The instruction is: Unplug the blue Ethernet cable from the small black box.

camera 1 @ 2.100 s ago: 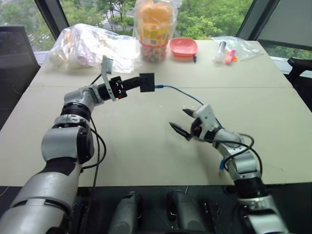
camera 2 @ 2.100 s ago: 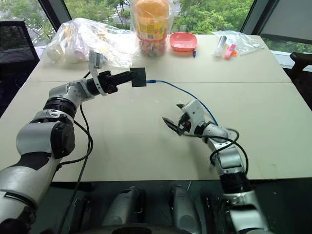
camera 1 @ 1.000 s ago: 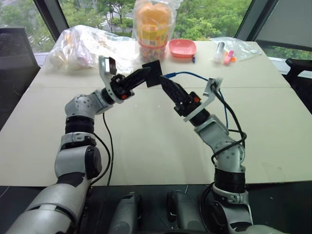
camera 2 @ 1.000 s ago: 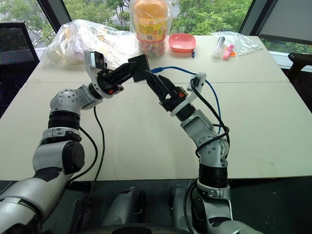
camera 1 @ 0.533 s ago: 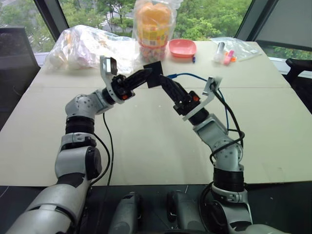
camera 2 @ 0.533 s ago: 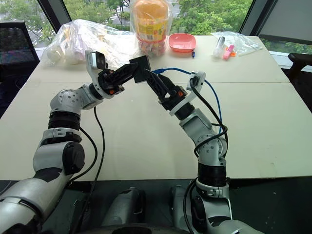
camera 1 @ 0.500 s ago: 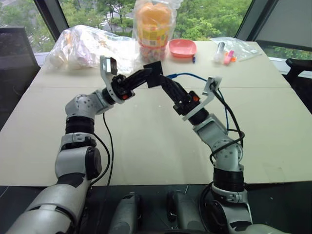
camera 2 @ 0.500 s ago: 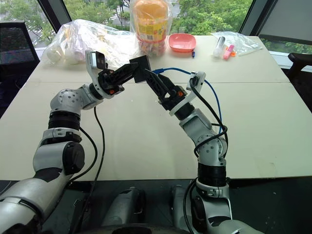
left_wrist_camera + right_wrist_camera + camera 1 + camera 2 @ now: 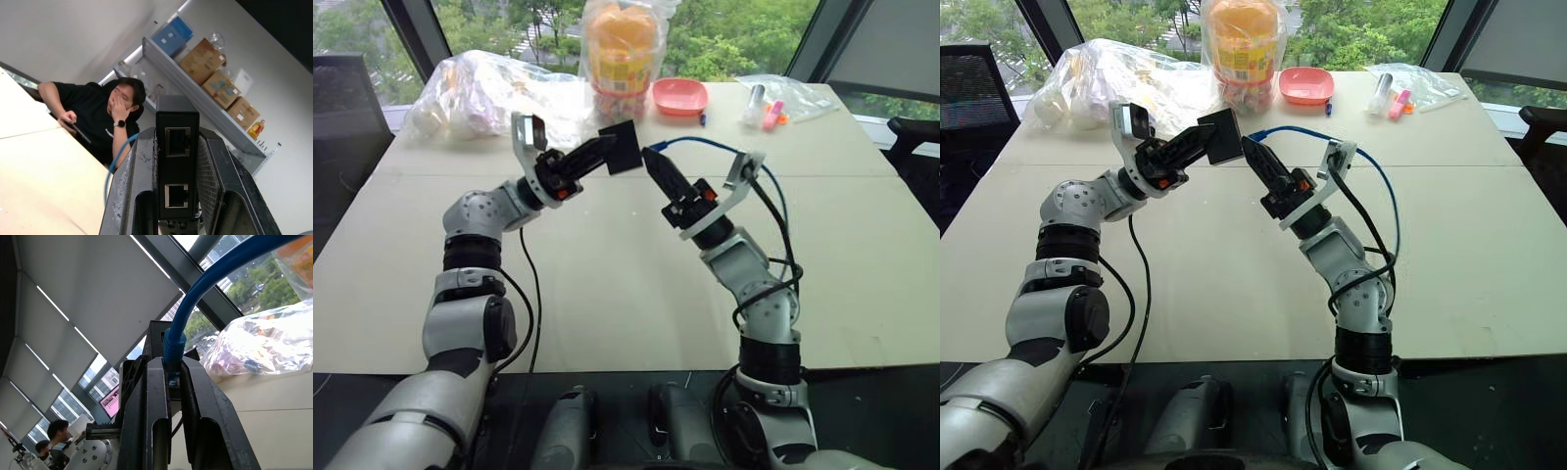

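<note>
Since half a second ago, right pincer (image 9: 1252,149) has closed on the plug end of the blue Ethernet cable (image 9: 1317,133), now separated from the small black box (image 9: 623,149) clamped aloft in left pincer (image 9: 600,151) above the tabletop (image 9: 607,284).

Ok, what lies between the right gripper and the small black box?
The plug end of the blue Ethernet cable, pinched in the right gripper's fingers beside the small black box; the right wrist view shows it. It is unplugged.
</note>
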`<state>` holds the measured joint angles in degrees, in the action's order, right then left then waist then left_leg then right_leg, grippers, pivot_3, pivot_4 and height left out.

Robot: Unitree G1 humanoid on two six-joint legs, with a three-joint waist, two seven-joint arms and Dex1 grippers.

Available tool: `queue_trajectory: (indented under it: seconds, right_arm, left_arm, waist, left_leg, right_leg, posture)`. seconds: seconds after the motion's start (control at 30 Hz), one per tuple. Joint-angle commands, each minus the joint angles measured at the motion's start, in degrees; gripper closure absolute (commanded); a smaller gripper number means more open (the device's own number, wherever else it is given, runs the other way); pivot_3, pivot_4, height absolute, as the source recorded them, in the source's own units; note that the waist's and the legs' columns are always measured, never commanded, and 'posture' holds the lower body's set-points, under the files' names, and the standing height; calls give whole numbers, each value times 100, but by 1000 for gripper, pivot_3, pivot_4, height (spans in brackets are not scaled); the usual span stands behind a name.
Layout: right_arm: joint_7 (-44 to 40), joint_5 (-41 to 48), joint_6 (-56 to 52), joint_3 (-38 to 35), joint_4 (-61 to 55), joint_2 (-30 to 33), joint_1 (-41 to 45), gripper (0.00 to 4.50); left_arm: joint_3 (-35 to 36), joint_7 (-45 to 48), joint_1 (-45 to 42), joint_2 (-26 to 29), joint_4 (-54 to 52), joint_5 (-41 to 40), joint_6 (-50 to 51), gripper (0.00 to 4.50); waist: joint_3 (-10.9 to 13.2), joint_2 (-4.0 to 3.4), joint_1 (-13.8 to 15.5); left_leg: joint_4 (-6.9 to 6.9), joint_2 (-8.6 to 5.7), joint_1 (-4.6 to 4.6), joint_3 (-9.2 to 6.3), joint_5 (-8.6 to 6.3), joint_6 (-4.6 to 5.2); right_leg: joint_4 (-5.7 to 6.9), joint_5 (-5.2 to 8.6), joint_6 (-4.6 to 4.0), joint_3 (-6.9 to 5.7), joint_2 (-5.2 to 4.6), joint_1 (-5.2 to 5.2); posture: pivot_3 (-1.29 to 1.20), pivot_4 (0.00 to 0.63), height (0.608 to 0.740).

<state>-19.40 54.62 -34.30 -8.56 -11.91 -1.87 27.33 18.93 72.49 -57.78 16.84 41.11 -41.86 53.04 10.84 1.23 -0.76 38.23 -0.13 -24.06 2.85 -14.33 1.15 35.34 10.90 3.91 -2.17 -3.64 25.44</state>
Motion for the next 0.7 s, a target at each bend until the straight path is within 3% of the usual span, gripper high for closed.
queue_trajectory:
  seconds: [0.03,0.3,0.57,0.7]
  right_arm:
    - [18,32,75,23,-82,-21,40,4476]
    - [132,-171,190,-20,36,51,50,4476]
    - [218,-436,691,-753,678,833,518,4476]
    - [-48,-676,670,-730,1068,1263,875,4476]
  left_arm:
    - [-24,46,-66,14,-215,-129,-17,4041]
    - [-8,47,-58,139,-150,-74,-78,4041]
    - [-73,250,172,871,-56,29,-69,4041]
    - [-71,4,113,820,2,168,-533,4041]
  waist:
    - [0,0,-1]
    - [0,0,-3]
    - [1,-1,9]
    - [2,-3,-1]
  left_leg:
    - [0,0,0,0,0,0]
    - [0,0,0,0,0,0]
    - [-1,-1,-2,0,0,0]
    - [-6,-1,-7,1,0,0]
  right_leg:
    - [0,0,0,0,0,0]
    - [0,0,0,0,0,0]
    - [-4,1,-2,1,-2,2]
    - [-9,1,-1,1,-3,6]
  posture:
    - [0,150,740]
    - [0,150,740]
    - [0,150,740]
    - [0,150,740]
